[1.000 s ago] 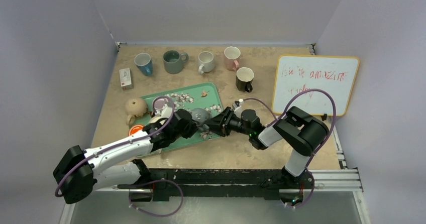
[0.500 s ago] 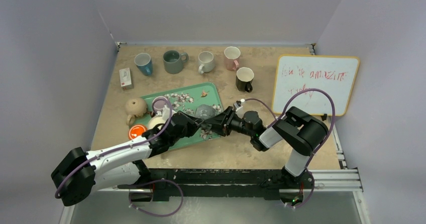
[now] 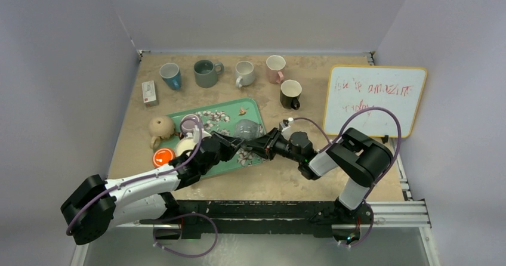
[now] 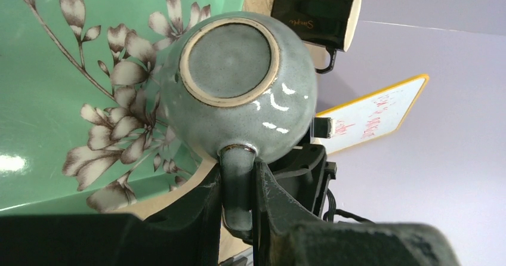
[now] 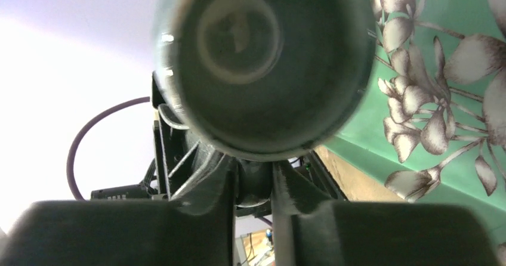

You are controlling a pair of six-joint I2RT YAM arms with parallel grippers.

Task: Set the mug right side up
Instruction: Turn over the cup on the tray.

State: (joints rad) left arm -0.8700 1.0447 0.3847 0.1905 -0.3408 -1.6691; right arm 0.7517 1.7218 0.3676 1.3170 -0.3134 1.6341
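Rising off the green tray, the grey mug now hangs on its side between two arms. We see the left gripper clamped on its handle; the right gripper has narrowed there too, though we cannot tell if it grips. We judge the mug not yet upright.

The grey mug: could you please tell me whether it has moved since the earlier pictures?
Yes. Against the green tray, the grey mug has shifted towards the tray's far right corner, nearer the black mug.
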